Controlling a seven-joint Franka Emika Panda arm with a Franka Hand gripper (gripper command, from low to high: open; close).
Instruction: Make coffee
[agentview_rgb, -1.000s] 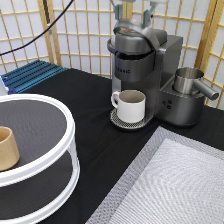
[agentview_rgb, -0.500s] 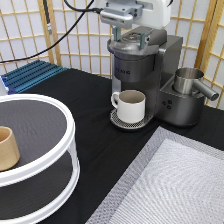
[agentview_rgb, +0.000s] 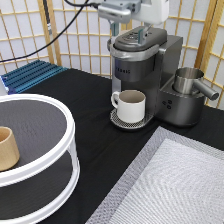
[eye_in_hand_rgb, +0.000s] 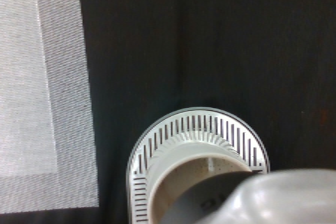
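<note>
Grey coffee machine (agentview_rgb: 142, 60) with closed lid directly beneath gripper (agentview_rgb: 127, 31); finger spread not discernible. White mug (agentview_rgb: 130, 105) seated on drip tray (eye_in_hand_rgb: 199, 165) below. Coffee pod nowhere visible, possibly inside machine. Wooden cup (agentview_rgb: 7, 148) well apart on the exterior view's left.

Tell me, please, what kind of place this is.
Probably a staged coffee corner in a lab, not a real kitchen: a coffee machine with a mug under it, a folding screen behind, and the gripper just above the machine.

Coffee pod hidden (seen in neither view).
</note>
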